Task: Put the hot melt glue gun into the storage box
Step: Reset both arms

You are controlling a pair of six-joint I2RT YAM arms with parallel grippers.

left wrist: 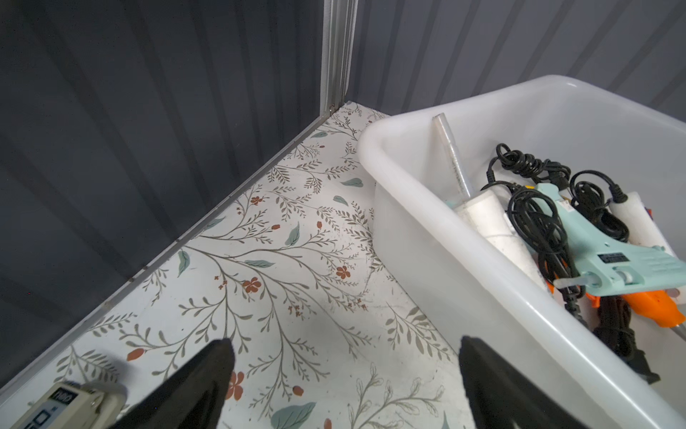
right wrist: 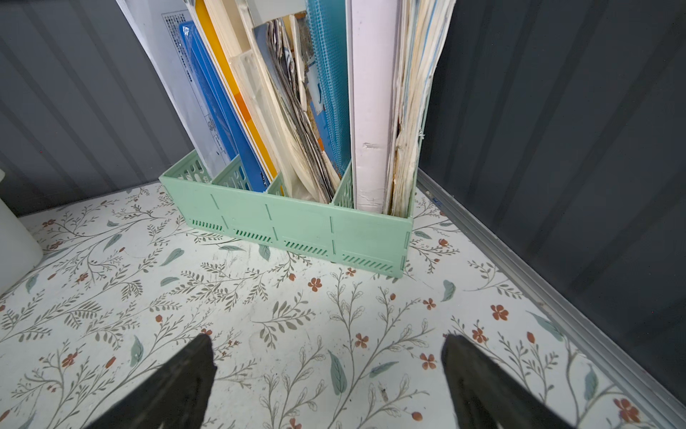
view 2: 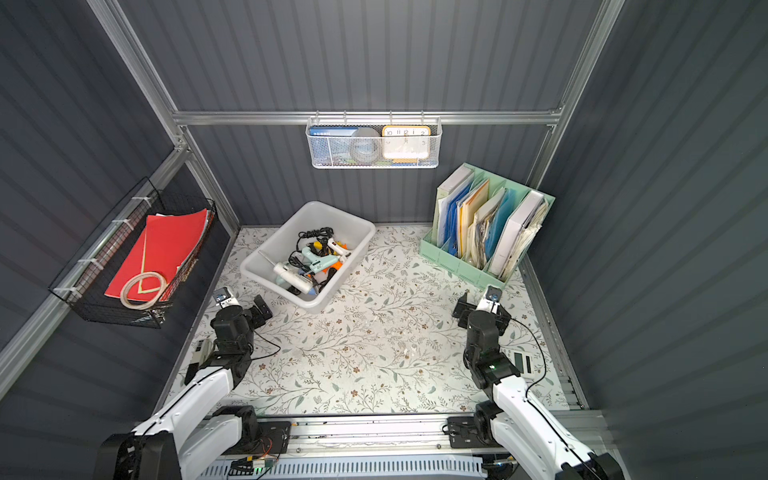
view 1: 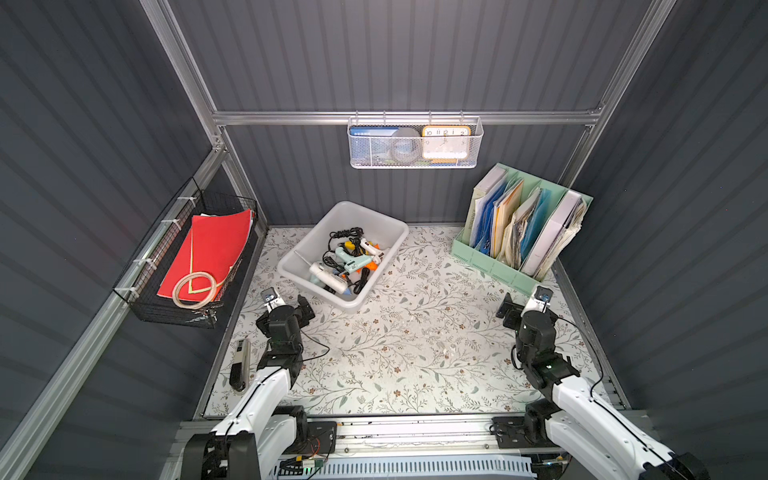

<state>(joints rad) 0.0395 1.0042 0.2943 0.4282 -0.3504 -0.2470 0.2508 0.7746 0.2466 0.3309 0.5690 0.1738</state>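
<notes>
Both top views: the left tool (view 1: 306,311) and right tool (view 1: 509,311) sit low over the desk (view 1: 415,353), both empty. The mint glue gun (view 1: 353,261) lies inside the storage box (view 1: 365,222), just ahead of the left tool. Left wrist view: jaws wide, box right beside the tool. Right wrist view: jaws wide, only the file organiser (right wrist: 297,230) ahead. Looks like placing is done, so I'd guess next is just checking for a stray gun.

Smooth translucent plastic storage box (view 1: 386,226) (semi-glossy); matt floral-printed tabletop (view 1: 415,353).
</notes>
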